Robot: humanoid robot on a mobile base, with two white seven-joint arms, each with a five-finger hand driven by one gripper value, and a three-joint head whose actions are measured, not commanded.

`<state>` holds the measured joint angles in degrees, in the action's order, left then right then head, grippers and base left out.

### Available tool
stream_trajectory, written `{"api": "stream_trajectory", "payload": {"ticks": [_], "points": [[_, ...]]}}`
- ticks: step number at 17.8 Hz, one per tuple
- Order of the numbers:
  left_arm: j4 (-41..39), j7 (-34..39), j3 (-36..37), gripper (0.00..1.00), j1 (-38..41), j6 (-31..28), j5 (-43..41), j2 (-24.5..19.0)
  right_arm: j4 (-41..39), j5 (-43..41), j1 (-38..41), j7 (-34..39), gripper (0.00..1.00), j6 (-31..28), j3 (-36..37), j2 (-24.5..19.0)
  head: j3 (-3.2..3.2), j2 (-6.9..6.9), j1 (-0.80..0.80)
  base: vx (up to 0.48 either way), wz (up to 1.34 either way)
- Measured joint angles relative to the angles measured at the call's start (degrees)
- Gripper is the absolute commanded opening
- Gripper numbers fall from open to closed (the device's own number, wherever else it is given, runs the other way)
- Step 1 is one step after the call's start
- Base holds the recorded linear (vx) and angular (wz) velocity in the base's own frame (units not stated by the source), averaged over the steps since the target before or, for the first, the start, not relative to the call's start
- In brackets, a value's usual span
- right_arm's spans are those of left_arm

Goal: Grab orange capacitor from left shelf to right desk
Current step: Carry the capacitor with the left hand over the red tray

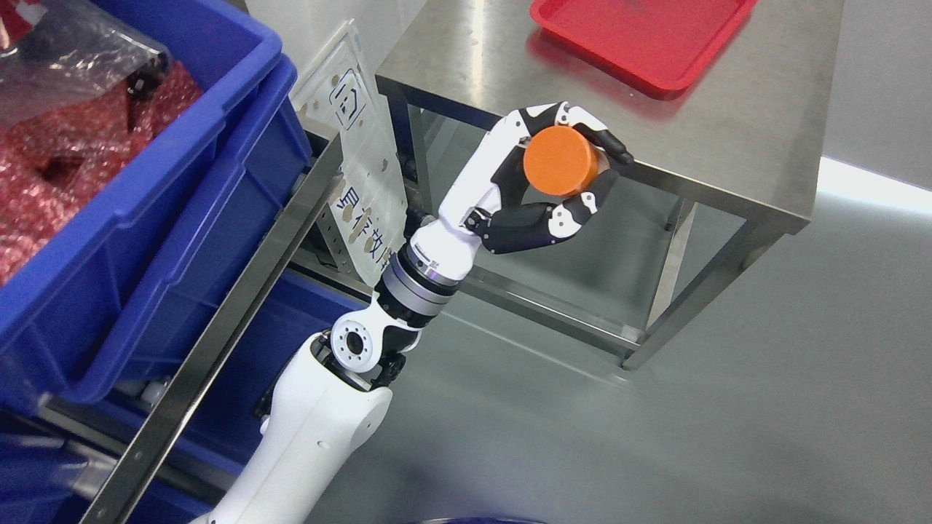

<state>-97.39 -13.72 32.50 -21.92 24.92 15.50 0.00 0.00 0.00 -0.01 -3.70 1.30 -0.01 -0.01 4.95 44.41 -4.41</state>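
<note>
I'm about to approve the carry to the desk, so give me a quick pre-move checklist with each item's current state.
1. Orange capacitor held in the left hand: ok, fingers wrap around it.
2. Capacitor clear of the blue bin: ok.
3. Capacitor over the steel desk: not ok, it hangs at the front edge.
4. Landing spot free: ok, bare steel beside the red tray.
5. Grip firmness: cannot tell.
6. Right arm: cannot tell, out of view.

Left hand (542, 182), arm raised, fingers curled around orange capacitor (559, 161).
</note>
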Motion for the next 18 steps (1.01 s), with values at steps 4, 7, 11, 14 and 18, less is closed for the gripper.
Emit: {"api": "stream_trajectory", "payload": {"ticks": [4,7,11,14,18], "points": [[0.0,0.0,2.0,0.04,-2.5,-2.9,0.1,0.0,0.0,0.0,0.0,0.0,1.00,0.0,0.0,0.0,0.00,0.00,0.00,0.272,-0.13],[0.0,0.3,3.1,0.04,-4.0,-5.1,0.2,0.0,0.0,0.0,0.0,0.0,1.00,0.0,0.0,0.0,0.00,0.00,0.00,0.252,-0.14],[0.1,0.5,4.2,0.05,-5.4,-6.2,0.2,0.0,0.0,0.0,0.0,0.0,1.00,0.0,0.0,0.0,0.00,0.00,0.00,0.217,-0.16],[0.2,0.7,4.7,0.06,-6.7,-8.6,0.2,0.0,0.0,0.0,0.0,0.0,1.00,0.0,0.0,0.0,0.00,0.00,0.00,0.210,-0.15],[1.7,1.3,4.9,0.06,-9.2,-12.6,0.1,0.0,0.0,0.0,0.0,0.0,1.00,0.0,0.0,0.0,0.00,0.00,0.00,0.172,-0.11]]}}
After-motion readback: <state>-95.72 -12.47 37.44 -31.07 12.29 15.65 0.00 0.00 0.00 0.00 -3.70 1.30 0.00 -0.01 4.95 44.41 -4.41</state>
